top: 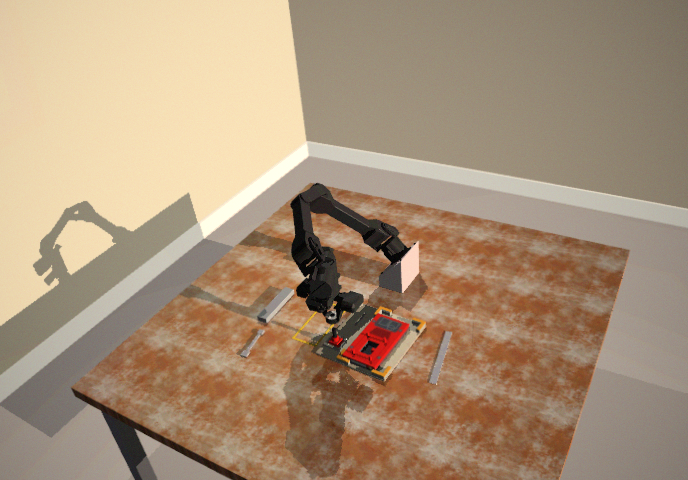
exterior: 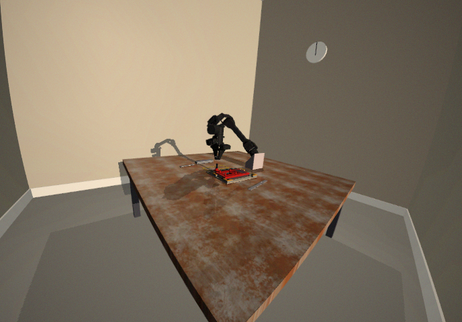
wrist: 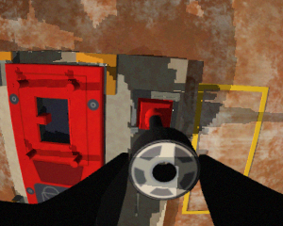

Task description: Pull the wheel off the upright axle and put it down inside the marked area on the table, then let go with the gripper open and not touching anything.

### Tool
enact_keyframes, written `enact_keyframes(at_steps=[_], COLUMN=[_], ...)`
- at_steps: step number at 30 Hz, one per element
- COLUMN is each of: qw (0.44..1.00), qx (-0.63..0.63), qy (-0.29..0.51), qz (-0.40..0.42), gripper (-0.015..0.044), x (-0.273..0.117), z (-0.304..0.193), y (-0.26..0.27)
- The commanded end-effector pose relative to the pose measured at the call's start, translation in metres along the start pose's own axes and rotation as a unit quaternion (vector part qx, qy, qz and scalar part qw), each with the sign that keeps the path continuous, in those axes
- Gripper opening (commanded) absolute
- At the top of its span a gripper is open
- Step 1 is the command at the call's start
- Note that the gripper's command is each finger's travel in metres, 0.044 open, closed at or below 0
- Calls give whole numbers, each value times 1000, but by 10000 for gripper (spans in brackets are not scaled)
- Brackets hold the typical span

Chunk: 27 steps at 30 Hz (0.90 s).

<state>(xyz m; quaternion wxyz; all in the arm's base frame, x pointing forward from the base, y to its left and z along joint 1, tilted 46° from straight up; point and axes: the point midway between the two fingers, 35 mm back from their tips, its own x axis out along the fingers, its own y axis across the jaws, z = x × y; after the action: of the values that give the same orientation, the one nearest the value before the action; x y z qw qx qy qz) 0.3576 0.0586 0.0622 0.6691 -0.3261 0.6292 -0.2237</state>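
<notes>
Wheel clear of the axle, marked area close beside

The gripper [top: 332, 314] [exterior: 217, 157] [wrist: 164, 157] points down with its fingers pinching the wheel [top: 332, 318] [wrist: 168, 150] from opposite sides. The wheel hangs above the axle [top: 334, 330] [exterior: 217, 166] [wrist: 156, 121], with a gap showing under it in the top view; in the exterior view it is too small to make out between the fingertips. The pull looks finished, leaving the carry, lowering and release.

The likeliest trouble is a low sideways move, which could catch the wheel's underside on the axle tip. A grip that is off-centre could let the wheel tip as it meets the tabletop [top: 498, 350] [exterior: 220, 246] [wrist: 33, 19]. Letting go too high might make it bounce or roll, and a short carry could leave it across the yellow line or on the board's edge. Fingers opened unevenly might drag it along on release.

The wheel has a dark, thick round body and a pale grey face, with darker wedges around a light hub and a black hole at its centre.

Below, the axle stands on a red square base beside the red panel [top: 393, 339] [exterior: 239, 175] [wrist: 94, 137]. On the other side, the marked area [top: 304, 325] [exterior: 203, 168] [wrist: 257, 131] is a yellow outline just past the board.
</notes>
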Motion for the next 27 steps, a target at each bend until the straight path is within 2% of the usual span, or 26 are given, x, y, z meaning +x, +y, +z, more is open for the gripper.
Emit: enact_keyframes(at_steps=[1, 27], qw=[1000, 1000], qx=[0, 1], qy=[0, -1], qz=[0, 2], gripper=[0, 0], x=[0, -8], z=[0, -47], y=[-1, -75])
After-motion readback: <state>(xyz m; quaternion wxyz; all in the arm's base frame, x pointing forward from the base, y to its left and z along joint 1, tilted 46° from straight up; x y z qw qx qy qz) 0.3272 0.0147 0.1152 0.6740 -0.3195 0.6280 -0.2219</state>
